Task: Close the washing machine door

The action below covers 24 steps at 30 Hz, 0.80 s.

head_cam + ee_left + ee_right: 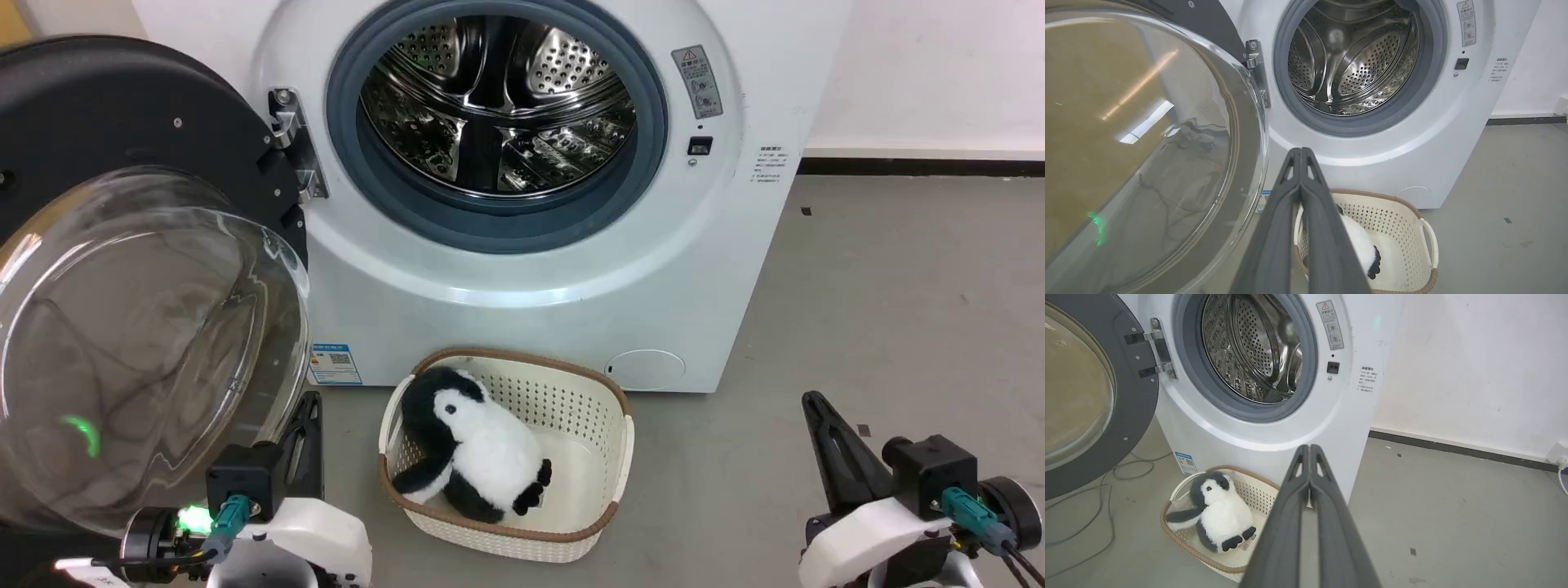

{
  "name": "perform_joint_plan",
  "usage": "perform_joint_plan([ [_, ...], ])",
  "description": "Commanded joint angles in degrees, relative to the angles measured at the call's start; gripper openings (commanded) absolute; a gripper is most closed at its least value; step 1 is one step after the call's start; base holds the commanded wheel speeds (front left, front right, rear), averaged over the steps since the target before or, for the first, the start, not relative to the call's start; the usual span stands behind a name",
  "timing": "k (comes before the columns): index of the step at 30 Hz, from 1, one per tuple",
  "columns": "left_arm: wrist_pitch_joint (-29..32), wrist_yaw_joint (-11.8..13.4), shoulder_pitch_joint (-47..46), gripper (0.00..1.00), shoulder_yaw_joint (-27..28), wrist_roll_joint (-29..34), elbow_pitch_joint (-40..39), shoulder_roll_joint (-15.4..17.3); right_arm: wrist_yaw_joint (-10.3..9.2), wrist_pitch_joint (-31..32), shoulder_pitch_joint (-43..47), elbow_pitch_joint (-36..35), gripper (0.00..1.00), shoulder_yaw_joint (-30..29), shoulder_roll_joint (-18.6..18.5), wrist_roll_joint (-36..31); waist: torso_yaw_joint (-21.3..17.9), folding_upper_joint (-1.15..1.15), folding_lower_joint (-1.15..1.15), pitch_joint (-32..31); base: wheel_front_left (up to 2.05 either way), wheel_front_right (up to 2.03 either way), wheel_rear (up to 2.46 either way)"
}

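Our left gripper point(1300, 157) had its two dark fingers pressed together with nothing between them, low at our left. It sat just beside the lower edge of the glass bowl point(147, 327); we could not tell whether it touched. Our right gripper point(1309, 453) was likewise pinched tight and empty, well apart from it at our lower right, over the bare grey floor point(898, 310).

Between the two and a little farther off, a cream perforated basket point(629, 433) with a brown rim stood on the floor. A black-and-white penguin plush point(482, 441) lay inside it.

The washing machine door point(98, 106) stood swung wide open at our left. Its black ring faced us and its clear bowl bulged toward us. A metal hinge point(294, 147) tied it to the washing machine point(522, 318), which stood right behind the basket. A small blue label point(335, 363) sat low on the white front.

Higher up, the grey-blue gasket point(490, 220) ringed the open steel drum point(498, 106). From the right wrist view we saw a thin cable point(1098, 498) trailing on the floor under the door. A pale wall point(1474, 367) rose beyond the machine.
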Motion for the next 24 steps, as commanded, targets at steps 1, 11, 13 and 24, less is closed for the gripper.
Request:
perform_joint_plan([
  [1,0.0,-0.2,0.8,0.00,0.0,0.2,-0.2,0.0,0.05,0.0,0.5,-0.2,0.00,0.0,0.3,-0.4,0.0,0.00,0.00,0.0,0.00,0.00,0.00],
  [11,0.0,-0.2,0.8,0.00,0.0,0.2,-0.2,0.0,0.05,0.0,0.5,-0.2,0.00,0.0,0.3,-0.4,0.0,0.00,0.00,0.0,0.00,0.00,0.00],
  [13,0.0,-0.2,0.8,0.00,0.0,0.2,-0.2,0.0,0.05,0.0,0.5,-0.2,0.00,0.0,0.3,-0.4,0.0,0.00,0.00,0.0,0.00,0.00,0.00],
  [24,-0.5,0.7,0.0,1.00,-0.2,-0.1,0.1,0.0,0.00,-0.5,0.0,0.0,1.00,-0.4,0.0,0.4,0.0,0.00,0.00,0.1,0.00,0.00,0.00],
])
